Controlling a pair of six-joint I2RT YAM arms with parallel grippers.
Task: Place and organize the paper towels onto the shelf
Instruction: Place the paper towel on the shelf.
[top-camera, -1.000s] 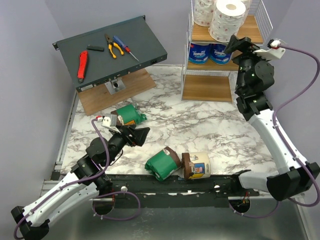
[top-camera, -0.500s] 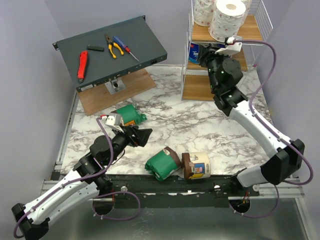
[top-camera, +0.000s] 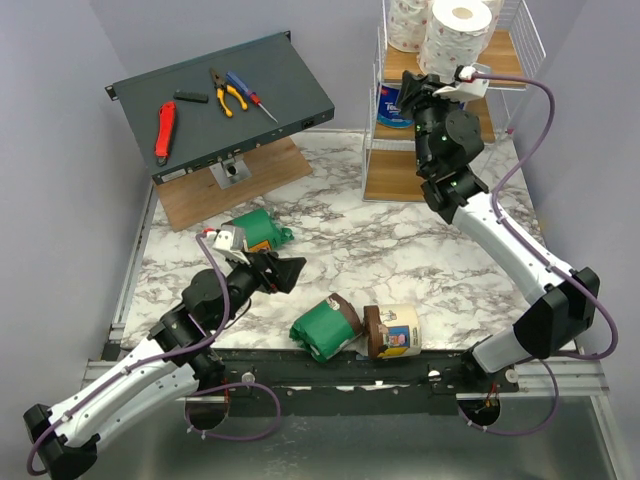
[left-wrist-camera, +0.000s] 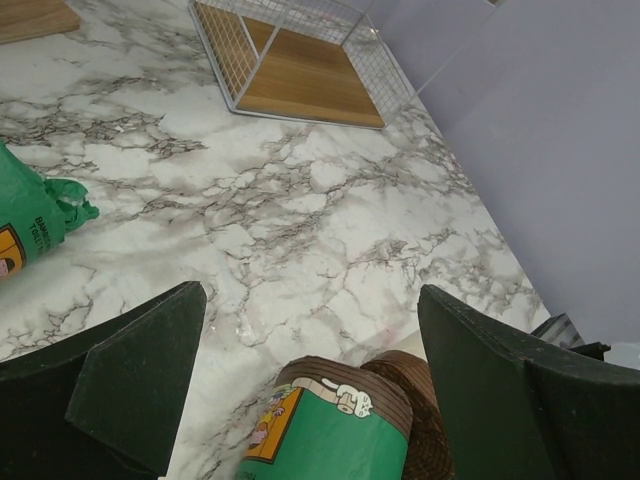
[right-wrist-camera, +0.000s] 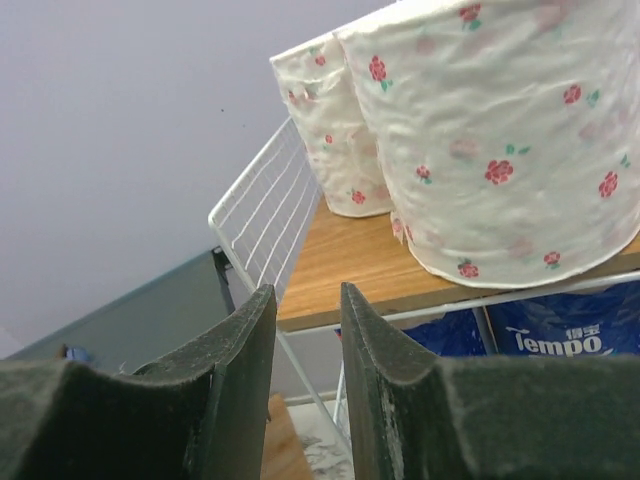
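1. Rolls at near edge: green roll (top-camera: 326, 328) w/ brown ends lies on its side on marble table (top-camera: 420, 250), touching cream-and-brown roll (top-camera: 397, 331) to its right. Left wrist view shows both low in frame, beneath the fingers.
2. Left gripper (top-camera: 289, 272): hangs well above the table, up-left of the green roll, aimed right. Fingers spread wide, nothing between them.
3. Second green roll (top-camera: 255, 231): on its side just beyond left gripper, apart from it; loose wrapper end points right.
4. Grey panel (top-camera: 285, 70): far left, slanted, propped over a wooden board (top-camera: 215, 195). Carries red-handled tool (top-camera: 163, 131), pliers (top-camera: 222, 92) & screwdriver (top-camera: 243, 86).
5. Shelf (top-camera: 400, 178): far right, white wire w/ wood boards.
   - Mid tier: blue-and-white rolls (top-camera: 397, 105), side by side.
   - Top tier: white rolls (top-camera: 455, 40) w/ pink flowers, upright, touching, inside the wire basket sides.
6. Right gripper (right-wrist-camera: 306, 300): raised at shelf front, abt mid-tier height, pointing up toward front-left of top board. Fingers drawn close, only a narrow slit left; nothing held. Apart from the rolls.
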